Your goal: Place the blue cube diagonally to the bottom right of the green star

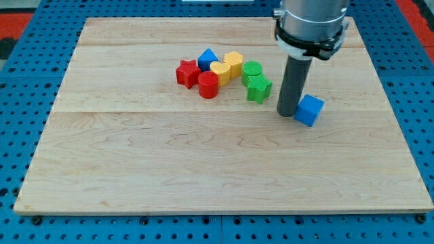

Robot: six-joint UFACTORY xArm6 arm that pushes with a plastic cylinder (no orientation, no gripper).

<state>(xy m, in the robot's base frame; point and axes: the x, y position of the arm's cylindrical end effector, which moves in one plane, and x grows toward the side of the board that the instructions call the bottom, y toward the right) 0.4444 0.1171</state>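
The blue cube [310, 110] lies on the wooden board [203, 169], right of centre. The green star [258, 88] lies to its upper left, at the right end of a cluster of blocks. My tip [287, 112] stands between them, touching or nearly touching the blue cube's left side and just right of the green star. The rod rises from there to the arm at the view's top.
The cluster left of the star holds a green cylinder [251, 70], a yellow block [233, 62], a yellow heart-like block [220, 71], a blue block [207, 58], a red cylinder [208, 86] and a red star [187, 73].
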